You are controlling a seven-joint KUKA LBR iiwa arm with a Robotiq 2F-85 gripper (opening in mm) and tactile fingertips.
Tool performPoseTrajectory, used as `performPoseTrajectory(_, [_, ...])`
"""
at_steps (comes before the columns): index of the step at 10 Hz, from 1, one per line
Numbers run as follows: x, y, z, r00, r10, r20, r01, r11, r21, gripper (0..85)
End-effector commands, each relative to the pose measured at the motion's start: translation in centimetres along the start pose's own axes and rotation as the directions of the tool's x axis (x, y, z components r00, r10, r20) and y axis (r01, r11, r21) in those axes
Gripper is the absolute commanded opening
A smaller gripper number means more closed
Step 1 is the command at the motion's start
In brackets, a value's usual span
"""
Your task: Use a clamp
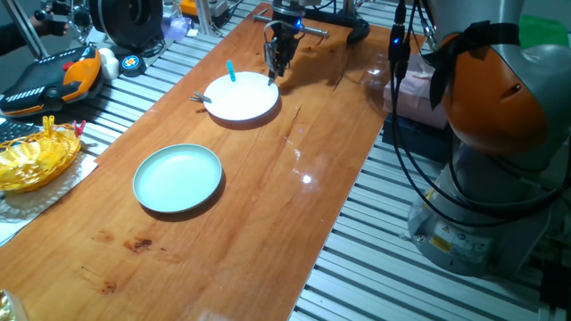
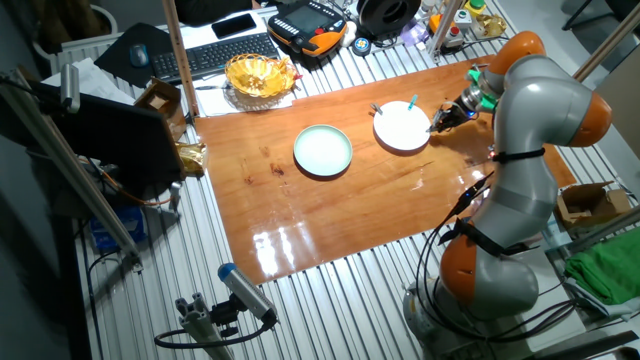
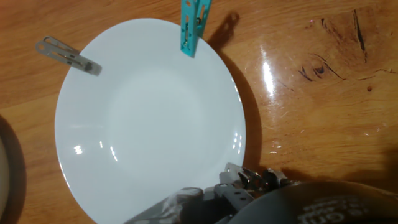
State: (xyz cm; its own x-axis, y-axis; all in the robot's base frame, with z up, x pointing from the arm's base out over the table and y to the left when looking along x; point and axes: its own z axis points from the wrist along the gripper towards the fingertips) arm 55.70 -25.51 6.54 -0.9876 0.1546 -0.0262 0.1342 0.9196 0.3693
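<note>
Clamp (image 3: 67,55) on white plate's (image 3: 149,118) far rim, across from jaws, their opening indiscernible.

Your wooden table (image 1: 268,205) carries a white plate (image 1: 243,96) right under the hand (image 1: 277,71), and a pale green plate (image 1: 177,178) beside it.

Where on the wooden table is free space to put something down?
Bare wood lies between the green plate and the near table edge. It is crowded around the white plate: the clamp, a teal clip, the gripper.
</note>
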Motion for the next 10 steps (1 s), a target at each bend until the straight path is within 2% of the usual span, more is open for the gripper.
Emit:
performPoseTrajectory(1, [0.01,-0.02,-0.01,1.000,0.000,-0.001,0.000,1.000,-0.001,26.0])
performPoseTrajectory(3, [-0.01,0.04,-0.10,1.000,0.000,-0.005,0.000,1.000,0.005,26.3])
performPoseTrajectory(6, [-0.04,0.09,-0.22,1.000,-0.004,-0.014,0.004,1.000,0.004,18.0])
performPoseTrajectory(10, [-0.06,0.38,-0.79,0.999,0.000,-0.034,0.000,1.000,-0.008,14.3])
